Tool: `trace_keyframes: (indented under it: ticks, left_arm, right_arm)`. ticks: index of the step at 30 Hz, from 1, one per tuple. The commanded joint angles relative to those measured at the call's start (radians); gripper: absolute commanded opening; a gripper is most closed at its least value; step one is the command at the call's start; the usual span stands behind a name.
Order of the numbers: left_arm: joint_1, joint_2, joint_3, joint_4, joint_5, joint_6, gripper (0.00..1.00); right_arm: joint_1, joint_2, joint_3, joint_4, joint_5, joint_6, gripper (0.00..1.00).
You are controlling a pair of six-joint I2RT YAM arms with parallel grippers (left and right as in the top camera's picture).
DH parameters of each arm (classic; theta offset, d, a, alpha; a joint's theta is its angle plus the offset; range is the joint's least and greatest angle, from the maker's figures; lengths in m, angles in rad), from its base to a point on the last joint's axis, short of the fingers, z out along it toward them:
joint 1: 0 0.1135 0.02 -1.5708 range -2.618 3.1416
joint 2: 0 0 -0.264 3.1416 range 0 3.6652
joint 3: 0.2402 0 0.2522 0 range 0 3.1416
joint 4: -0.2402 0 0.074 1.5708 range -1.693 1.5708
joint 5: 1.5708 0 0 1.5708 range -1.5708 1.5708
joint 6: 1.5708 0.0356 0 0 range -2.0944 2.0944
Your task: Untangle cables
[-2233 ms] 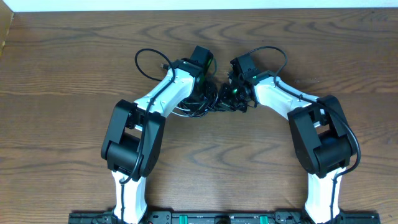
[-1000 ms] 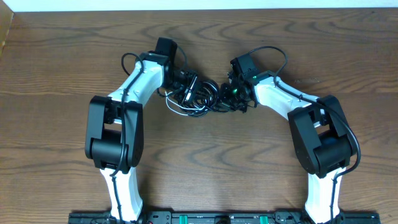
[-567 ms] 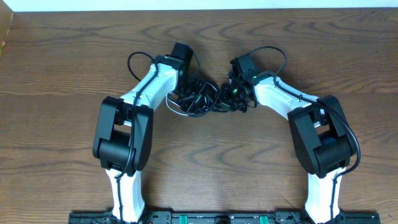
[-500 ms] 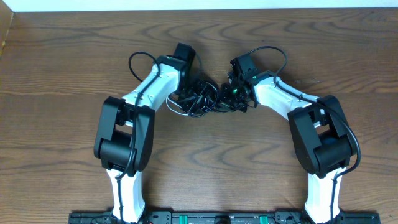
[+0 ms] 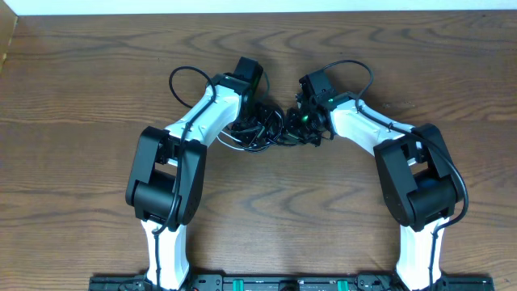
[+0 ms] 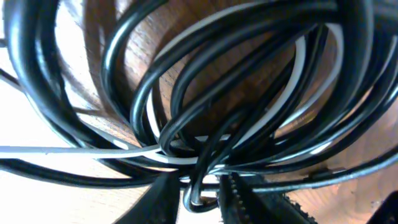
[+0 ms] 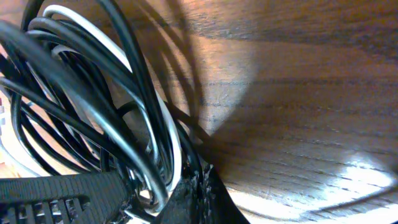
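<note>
Found thin, loose cables (image 5: 262,129), several black and one white, heaped in one tangle on the dark brown wooden surface (image 5: 81,162), at its far middle part. Saw both white arms (image 5: 202,121) bent inward toward this tangle, with the left end effector (image 6: 198,200) set into it from the left side and the right end effector (image 7: 158,202) from the right side, both touching the heap.

Noted, in the left wrist view, the two black fingertips (image 6: 163,200) standing only a little apart, with one small loop of black cable in the gap between them and the white cable curving just above. Could not tell whether that loop was really pinched or only lying there.

Noted, in the right wrist view, the right end effector closed, with a black strand running down between its two dark fingertips, so gripped there. Saw bare wood grain beside the strands, partly in shadow.
</note>
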Motion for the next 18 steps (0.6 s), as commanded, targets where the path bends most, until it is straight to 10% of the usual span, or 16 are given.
trace_keyframes:
  ticks: [1,18]
  left_arm:
    - [-0.007,0.016,-0.004,-0.002,-0.055,-0.008,0.24]
    - [-0.008,0.016,-0.004,0.0,-0.088,-0.008,0.24]
  right_arm:
    - [0.006,0.026,-0.033,-0.013,0.073,-0.004,0.01]
    - [0.006,0.026,-0.033,-0.012,0.073,-0.004,0.02]
